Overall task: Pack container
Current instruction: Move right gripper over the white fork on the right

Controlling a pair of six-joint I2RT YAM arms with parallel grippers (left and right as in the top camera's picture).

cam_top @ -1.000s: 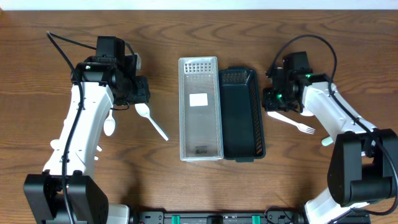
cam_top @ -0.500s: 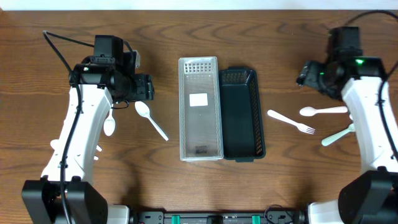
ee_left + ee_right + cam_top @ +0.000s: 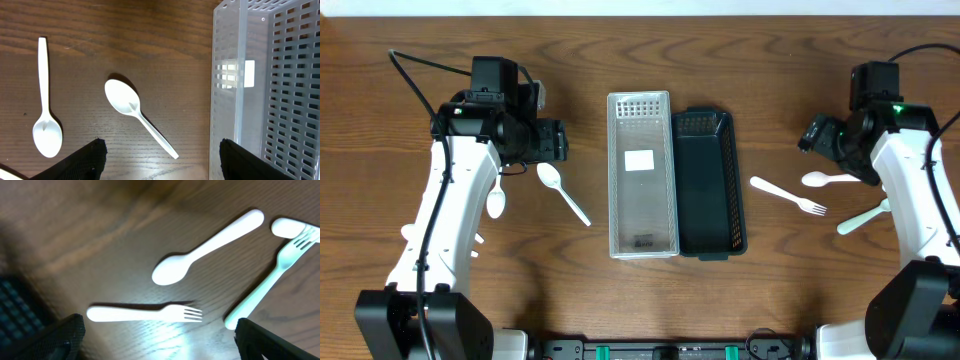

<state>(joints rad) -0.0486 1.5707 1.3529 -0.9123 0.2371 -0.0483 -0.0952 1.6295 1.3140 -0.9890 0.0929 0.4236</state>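
A clear slotted container [image 3: 642, 175] stands at mid-table with a black container [image 3: 710, 185] against its right side. Two white spoons lie to the left, one [image 3: 563, 192] near the clear container and one [image 3: 497, 200] beside my left arm. My left gripper [image 3: 556, 141] hovers open high above the nearer spoon [image 3: 137, 115], nothing between its fingers [image 3: 85, 160]. On the right lie a white fork [image 3: 788, 196], a white spoon [image 3: 835, 179] and a pale green fork [image 3: 863, 217]. My right gripper [image 3: 812, 135] hangs open and empty above the white spoon there.
The clear container's wall [image 3: 265, 90] fills the right side of the left wrist view. The black container's corner [image 3: 15, 305] shows at the left edge of the right wrist view. Bare wooden tabletop [image 3: 640, 300] surrounds everything.
My right arm has swung away from the black container's side to the far right, and its jaws have opened wide. My left gripper has opened wider and shifted slightly.
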